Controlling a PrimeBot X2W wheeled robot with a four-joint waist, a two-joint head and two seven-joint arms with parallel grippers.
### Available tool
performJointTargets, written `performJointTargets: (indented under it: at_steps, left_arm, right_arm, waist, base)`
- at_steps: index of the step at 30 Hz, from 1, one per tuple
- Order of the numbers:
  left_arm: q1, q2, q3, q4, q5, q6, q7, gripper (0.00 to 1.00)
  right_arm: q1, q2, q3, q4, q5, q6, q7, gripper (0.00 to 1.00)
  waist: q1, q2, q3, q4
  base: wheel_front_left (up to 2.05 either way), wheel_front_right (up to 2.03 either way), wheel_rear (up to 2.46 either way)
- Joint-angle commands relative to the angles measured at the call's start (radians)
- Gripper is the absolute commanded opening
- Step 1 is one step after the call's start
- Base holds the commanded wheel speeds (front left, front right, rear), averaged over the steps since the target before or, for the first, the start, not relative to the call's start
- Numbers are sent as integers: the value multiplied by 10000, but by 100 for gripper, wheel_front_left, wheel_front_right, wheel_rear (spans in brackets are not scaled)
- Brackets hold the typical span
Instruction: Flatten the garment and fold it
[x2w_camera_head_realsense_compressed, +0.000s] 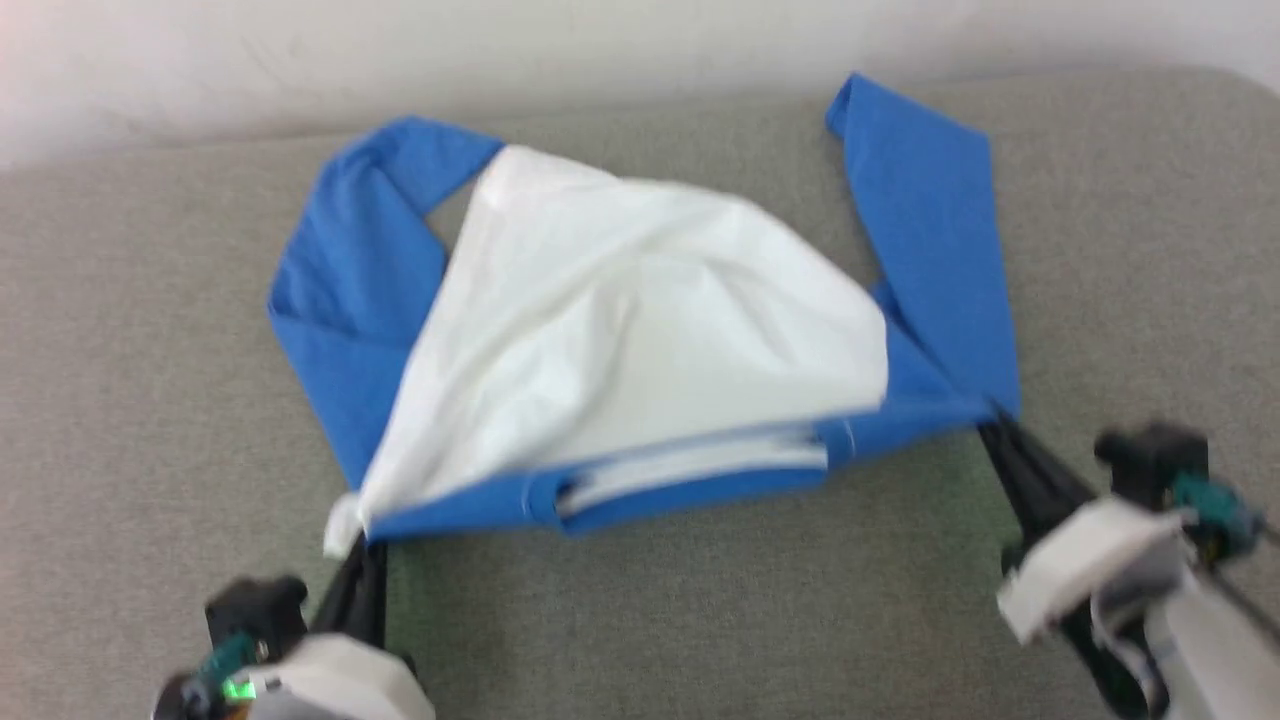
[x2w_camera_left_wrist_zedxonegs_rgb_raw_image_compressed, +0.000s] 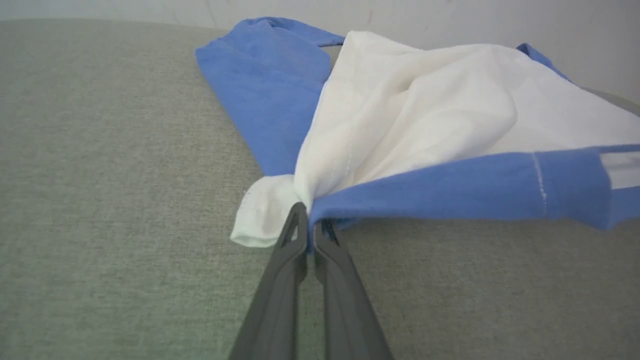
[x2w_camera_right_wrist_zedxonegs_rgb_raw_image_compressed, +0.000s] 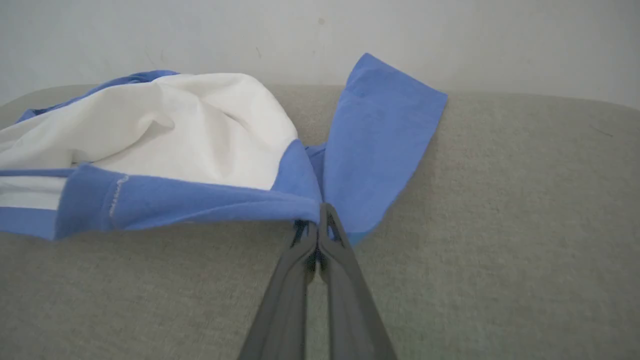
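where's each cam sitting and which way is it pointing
Head view: on the robot's head, looking forward and down at the garment on the grey fabric surface; left gripper lower left, right gripper lower right, both shut on its near edge.
Left wrist view: on the left wrist, low over the surface, looking along its own fingers toward the pale wall.
Right wrist view: on the right wrist, likewise low, along its fingers pinching blue cloth.
Shared: both wrist views show the garment's raised near edge and the wall.

Matt cloth garment (x2w_camera_head_realsense_compressed: 640, 310), woven surface (x2w_camera_head_realsense_compressed: 700, 620)
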Motion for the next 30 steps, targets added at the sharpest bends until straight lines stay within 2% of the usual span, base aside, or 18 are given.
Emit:
performJointTargets:
  at_steps: [1, 4, 8, 13, 16, 17, 18, 19, 20, 21, 25, 30]
  left_arm:
    - [512, 156, 70, -221, 35, 308, 240, 0]
    - [1291, 186, -10, -669, -45, 581, 833, 0]
    - [2072, 179, -224, -910, -372, 704, 1844, 0]
    - [2353, 181, -425, -916, -615, 573, 2300, 0]
    - [2181, 59, -558, -770, -749, 285, 2119, 0]
    - [2128, 6, -611, -674, -831, 158, 2081, 0]
    - [2068, -51, -649, -579, -912, 35, 2016, 32]
    - [2017, -108, -662, -499, -1001, -69, 1945, 58]
    - [1980, -147, -669, -420, -1072, -146, 1896, 94]
    - [1930, -155, -666, -369, -1076, -199, 1793, 100]
    - [1800, -227, -523, -391, -1121, -289, 1291, 100]
    - [1647, -252, -80, -841, -1009, -340, -32, 100]
  right_arm:
    - [704, 95, -554, -361, -268, -34, 221, 0]
    - [2013, 563, -1388, -1219, -852, -34, 817, 0]
    - [3461, 1259, -2088, -2226, -1523, -34, 1595, 0]
    - [4530, 1682, -2198, -2976, -2189, -34, 2361, 0]
    - [4685, 1824, -1988, -3049, -2398, -34, 2585, 0]
    - [4684, 1846, -1925, -3012, -2417, -34, 2610, 4]
    - [4669, 1855, -1853, -2956, -2396, -34, 2620, 27]
    - [4650, 1842, -1754, -2897, -2345, -34, 2652, 46]
    - [4620, 1814, -1662, -2859, -2297, -34, 2656, 85]
    - [4580, 1788, -1576, -2853, -2262, -34, 2608, 100]
    - [4525, 1799, -1444, -2995, -2057, -34, 2300, 100]
    - [4613, 1950, -1543, -3523, -1794, -34, 1750, 100]
  waist:
    - [4, 0, -538, 157]
    - [4, 0, -685, 162]
    - [4, 0, -839, 161]
    - [4, 0, -982, 167]
    - [4, 0, -1085, 148]
    - [4, 0, -1115, 139]
    - [4, 0, -1154, 132]
    - [4, 0, -1188, 126]
    - [4, 0, -1222, 122]
    - [4, 0, -1263, 122]
    - [4, 0, -1393, 162]
    - [4, 0, -1637, 241]
  base:
    - [0, 0, 0]
    - [0, 0, 0]
    - [0, 0, 0]
    - [0, 0, 0]
    - [0, 0, 0]
    - [0, 0, 0]
    - [0, 0, 0]
    - [0, 0, 0]
    - [0, 0, 0]
    - [0, 0, 0]
    - [0, 0, 0]
    - [0, 0, 0]
